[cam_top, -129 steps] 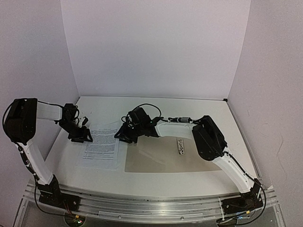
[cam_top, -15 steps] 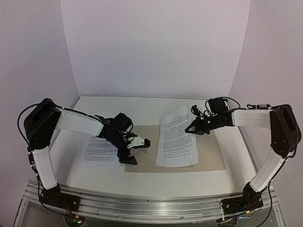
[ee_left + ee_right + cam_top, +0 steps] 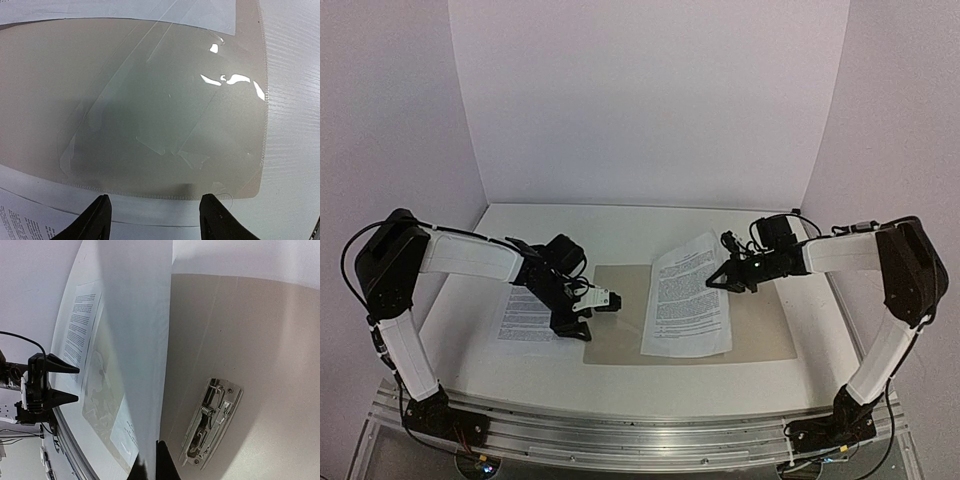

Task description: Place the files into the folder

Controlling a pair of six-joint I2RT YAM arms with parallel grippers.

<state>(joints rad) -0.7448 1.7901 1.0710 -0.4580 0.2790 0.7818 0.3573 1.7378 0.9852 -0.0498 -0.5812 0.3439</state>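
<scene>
Sheet of printed text (image 3: 685, 295) lies slanted across the flat beige folder (image 3: 760, 330), its right edge lifted and pinched in the closed right gripper (image 3: 713, 283). The folder's metal clip (image 3: 210, 422) shows beneath it. A second sheet (image 3: 525, 320) lies on the table (image 3: 620, 225) just left of the folder. The left gripper (image 3: 157, 222) hangs by the folder's left edge, jaws apart, nothing between them.

Free room over bare folder (image 3: 615, 343), left of tilted sheet (image 3: 686, 298).
</scene>
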